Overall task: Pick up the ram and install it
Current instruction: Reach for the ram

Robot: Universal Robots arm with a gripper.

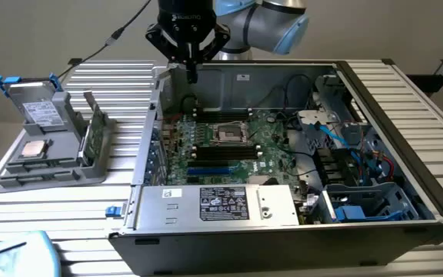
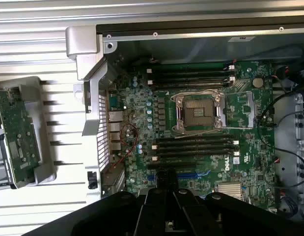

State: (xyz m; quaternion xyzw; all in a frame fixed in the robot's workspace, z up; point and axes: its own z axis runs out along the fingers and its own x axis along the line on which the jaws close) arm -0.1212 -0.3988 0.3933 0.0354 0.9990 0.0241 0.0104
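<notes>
Ram (image 1: 92, 135) (image 2: 18, 133) sits on edge in the grey holder (image 1: 52, 173), leaning a bit, on the table (image 1: 406, 86) at the exterior view's left, outside the case (image 1: 283, 231). Nothing is touching it, so we count it as not picked up yet. In the same holder, further to the exterior view's left, we see a silver processor (image 1: 34, 149) lying flat and a boxy grey part (image 1: 43, 112) standing at the far end.

Gripper (image 1: 193, 72) (image 2: 167, 179) hangs over the far left part of the open case, well apart from the ram. Its fingers look clenched together with nothing between them.

Below it lies the motherboard (image 1: 237, 153) with the CPU socket (image 1: 229, 134) (image 2: 198, 112) in the middle. Black memory slots (image 1: 223, 151) (image 2: 196, 145) run on the near and far sides of the socket. The power supply (image 1: 221, 205) sits at the case's near edge. Drive bays and blue cables (image 1: 360, 190) are at the exterior view's right.
</notes>
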